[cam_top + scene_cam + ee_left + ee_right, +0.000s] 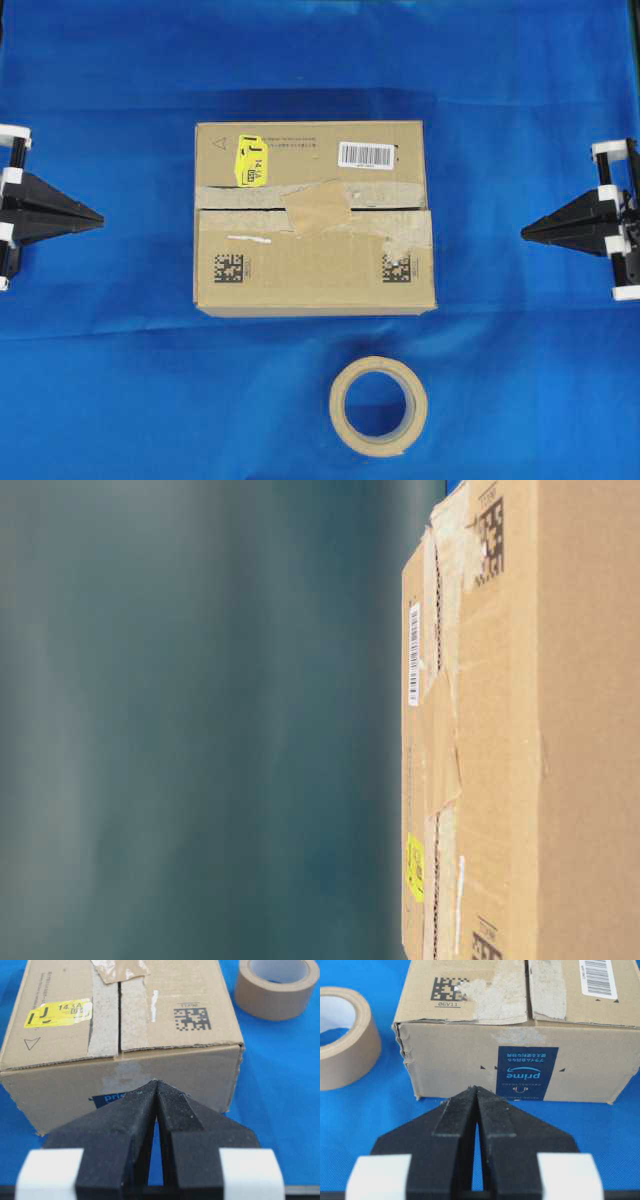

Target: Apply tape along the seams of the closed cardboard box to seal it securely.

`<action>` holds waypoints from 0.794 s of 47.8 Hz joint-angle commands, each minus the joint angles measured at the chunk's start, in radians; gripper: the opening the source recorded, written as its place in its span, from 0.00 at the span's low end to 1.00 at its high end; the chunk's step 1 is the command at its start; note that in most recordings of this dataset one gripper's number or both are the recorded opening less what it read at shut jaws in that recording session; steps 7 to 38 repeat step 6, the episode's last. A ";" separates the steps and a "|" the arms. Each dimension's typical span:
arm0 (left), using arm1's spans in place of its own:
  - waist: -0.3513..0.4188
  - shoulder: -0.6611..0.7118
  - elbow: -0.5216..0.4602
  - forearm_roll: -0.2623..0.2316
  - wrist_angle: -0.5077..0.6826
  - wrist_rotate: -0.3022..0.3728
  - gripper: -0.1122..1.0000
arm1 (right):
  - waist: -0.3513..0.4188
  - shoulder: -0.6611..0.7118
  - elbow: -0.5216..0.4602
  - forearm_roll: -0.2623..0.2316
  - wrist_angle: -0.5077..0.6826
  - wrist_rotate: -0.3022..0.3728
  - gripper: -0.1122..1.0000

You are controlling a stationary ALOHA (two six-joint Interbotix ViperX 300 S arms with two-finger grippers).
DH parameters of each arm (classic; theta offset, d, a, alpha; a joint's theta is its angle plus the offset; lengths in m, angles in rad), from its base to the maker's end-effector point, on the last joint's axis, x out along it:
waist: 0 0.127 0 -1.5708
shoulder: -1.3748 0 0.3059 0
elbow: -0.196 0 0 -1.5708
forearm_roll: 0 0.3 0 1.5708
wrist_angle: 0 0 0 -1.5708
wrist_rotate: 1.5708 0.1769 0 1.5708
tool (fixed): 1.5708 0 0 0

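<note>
Work surface: table covered with a blue cloth [110,380]. The cardboard box [310,270] sits flat on the cloth at centre. A beige tape roll [379,405] lies flat on the cloth just in front of the box, apart from it.

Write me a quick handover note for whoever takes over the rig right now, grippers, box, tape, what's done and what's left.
Left gripper: shut, empty, parked left of the cardboard box.
Right gripper: shut, empty, parked on the right.
Box is centered on the blue cloth, flaps closed.
One tape piece already lies across the middle of the seam.
The tape roll sits in front of the box.
Left: seam ends uncovered.
</note>
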 commanded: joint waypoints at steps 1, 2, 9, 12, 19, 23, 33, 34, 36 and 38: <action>-0.002 0.012 -0.012 0.000 -0.011 -0.002 0.10 | 0.000 0.003 -0.015 0.002 -0.011 0.002 0.10; -0.002 0.012 -0.014 0.000 -0.011 -0.002 0.10 | -0.002 0.003 -0.015 0.000 -0.011 0.002 0.10; -0.002 0.012 -0.012 0.000 -0.009 -0.002 0.10 | -0.002 0.003 -0.015 0.000 -0.012 0.002 0.10; -0.002 0.012 -0.012 0.000 -0.009 -0.002 0.10 | -0.002 0.003 -0.015 0.000 -0.012 0.002 0.10; -0.002 0.012 -0.012 0.000 -0.009 -0.002 0.10 | -0.002 0.003 -0.015 0.000 -0.012 0.002 0.10; -0.002 0.012 -0.012 0.000 -0.009 -0.002 0.10 | -0.002 0.003 -0.015 0.000 -0.012 0.002 0.10; -0.002 0.012 -0.012 0.000 -0.009 -0.002 0.10 | -0.002 0.003 -0.015 0.000 -0.012 0.002 0.10; -0.002 0.012 -0.012 0.000 -0.009 -0.002 0.10 | -0.002 0.003 -0.015 0.000 -0.012 0.002 0.10; -0.002 0.012 -0.012 0.000 -0.009 -0.002 0.10 | -0.002 0.003 -0.015 0.000 -0.012 0.002 0.10; -0.002 0.012 -0.012 0.000 -0.009 -0.002 0.10 | -0.002 0.003 -0.015 0.000 -0.012 0.002 0.10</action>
